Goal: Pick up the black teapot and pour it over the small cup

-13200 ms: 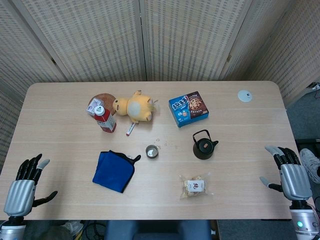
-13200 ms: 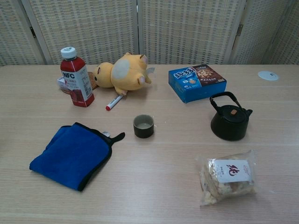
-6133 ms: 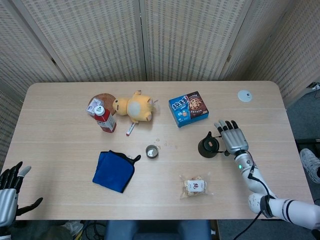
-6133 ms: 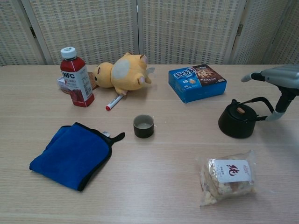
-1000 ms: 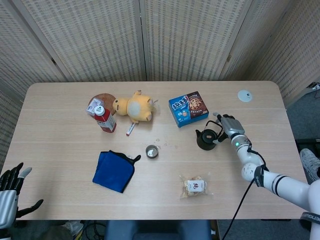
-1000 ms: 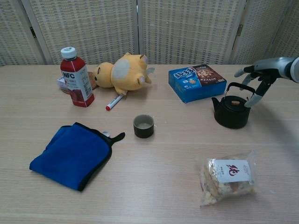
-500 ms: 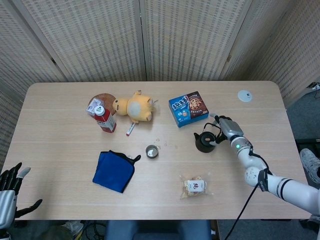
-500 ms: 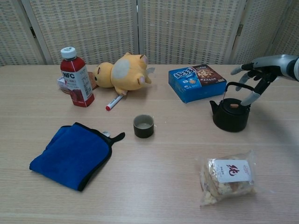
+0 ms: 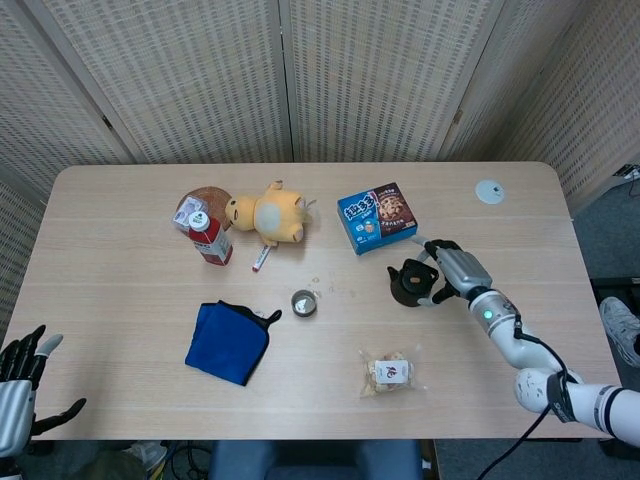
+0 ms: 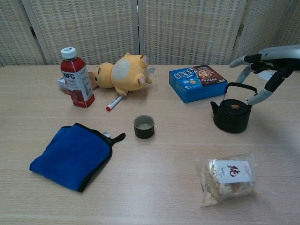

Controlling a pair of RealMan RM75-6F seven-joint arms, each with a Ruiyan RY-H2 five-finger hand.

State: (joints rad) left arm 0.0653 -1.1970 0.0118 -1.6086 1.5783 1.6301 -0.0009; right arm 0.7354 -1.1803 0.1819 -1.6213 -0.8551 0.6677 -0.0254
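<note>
The black teapot (image 9: 407, 283) (image 10: 230, 116) stands upright on the table right of centre, its arched handle up. My right hand (image 9: 449, 270) (image 10: 265, 70) hovers at the teapot's right side, fingers spread above the handle and the thumb below to the right, not closed on it. The small dark cup (image 9: 303, 302) (image 10: 144, 126) sits mid-table, left of the teapot, well apart from it. At the near left corner, over the table, my left hand (image 9: 20, 388) holds nothing and its fingers are apart.
A blue cookie box (image 10: 197, 82) lies just behind the teapot. A snack bag (image 10: 228, 177) lies in front of it. A blue cloth (image 10: 71, 154) is front left. A plush toy (image 10: 122, 73), a red bottle (image 10: 75, 83) and a pen (image 10: 114, 102) are at the back left.
My right hand has moved in to the teapot and come down lower. The teapot has been turned round, its spout now pointing left. The left hand has shifted a little to the left.
</note>
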